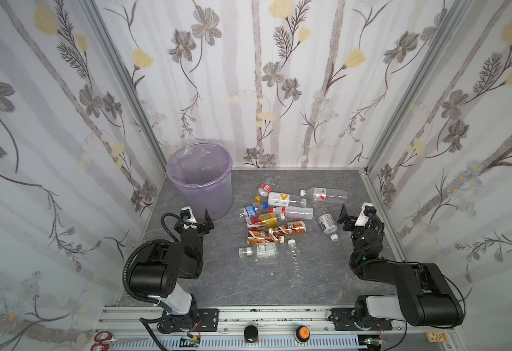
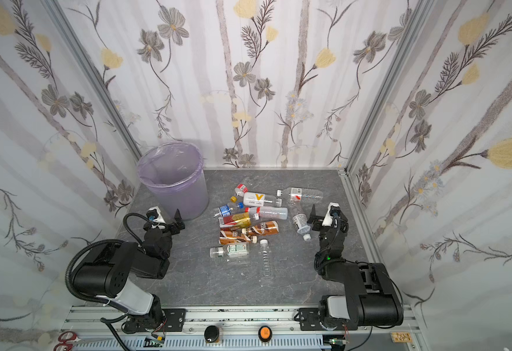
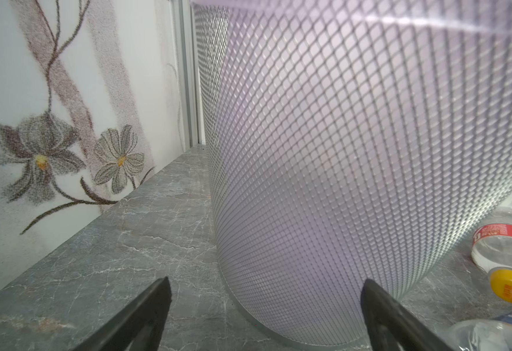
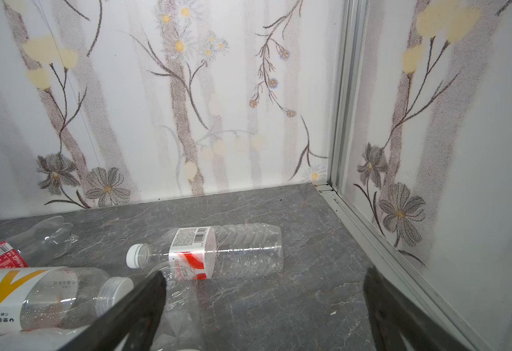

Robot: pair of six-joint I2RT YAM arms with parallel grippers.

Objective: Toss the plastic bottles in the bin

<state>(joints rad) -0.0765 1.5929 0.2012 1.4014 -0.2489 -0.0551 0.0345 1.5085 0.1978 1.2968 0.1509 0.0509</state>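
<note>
1. The left gripper point(image 3: 266, 280) sits low over the table point(image 1: 248, 288) with its jaws spread wide and nothing between them. It is at 9 o'clock from the heap, and the bin point(image 1: 209, 197) is just beside it at its 12 o'clock.
2. The right gripper point(image 4: 265, 271) is also wide and empty, at 3 o'clock from the heap.
3. The bin stands at 11 o'clock on the table. The plastic bottles point(image 1: 291, 228) lie flat in a loose, overlapping heap near the centre. None shows inside the bin, so the task looks unstarted.
4. Risk: the left arm, this close to the bin's wall, could nudge or tip the bin as it swings out, since the bin looks light.
5. Risk: pinching one bottle from the overlap may roll its neighbours away. The thin round walls may also buckle and squirt out of the jaws.
6. Risk: the stray clear bottle point(image 1: 327, 223) lies just beside the right gripper and could be knocked as the arm comes down.
7. Risk: the right arm is well apart from the bin. Carrying a bottle toward 10 o'clock would cross the heap and the left arm's space.
8. Risk: letting go too low could catch the rim or its loose bag liner point(image 1: 188, 152).
</note>
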